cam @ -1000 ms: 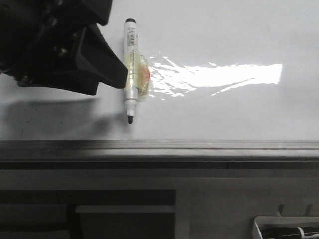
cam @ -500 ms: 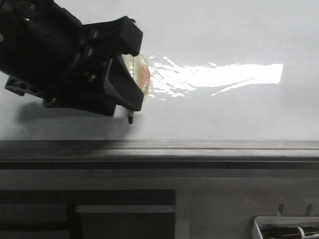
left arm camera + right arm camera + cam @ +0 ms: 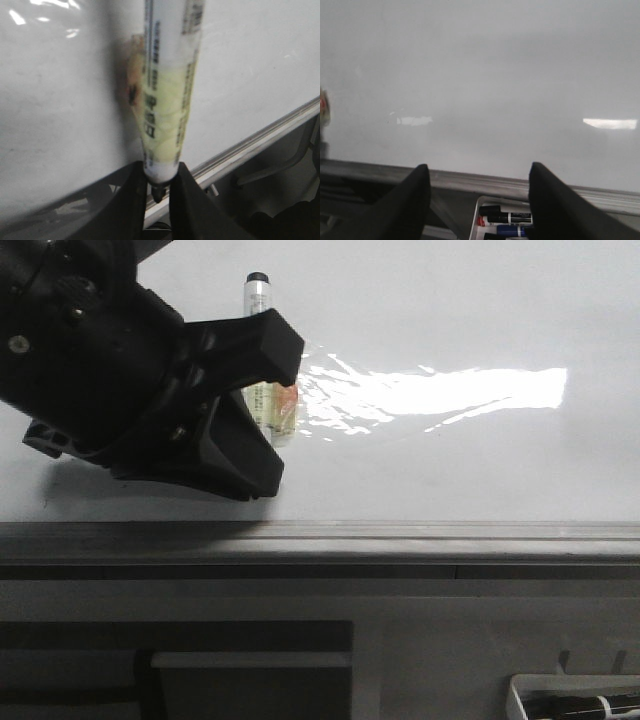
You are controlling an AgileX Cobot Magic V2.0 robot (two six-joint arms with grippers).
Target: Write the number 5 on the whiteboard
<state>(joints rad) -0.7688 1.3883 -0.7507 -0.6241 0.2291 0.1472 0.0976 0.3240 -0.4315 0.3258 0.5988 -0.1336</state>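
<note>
Although no stroke of the number 5 is on it yet, the whiteboard [image 3: 450, 470] lies flat and glossy, a bright glare across its middle and a grey metal rail [image 3: 400, 532] along its near edge. The taped white marker pen [image 3: 167, 95] lies on the board towards its left side, its long axis running from the far capped end to the nib that points at the rail. The left tool [image 3: 262, 405] has its two black fingers [image 3: 192, 205] narrow on either side of the barrel just above the nib; from the wrist view they look to be touching it, so I judge the pen gripped. The right tool [image 3: 480, 197] hangs wide and empty over a tray of spare markers [image 3: 507, 218], well apart, so the left arm is nearer.
</note>
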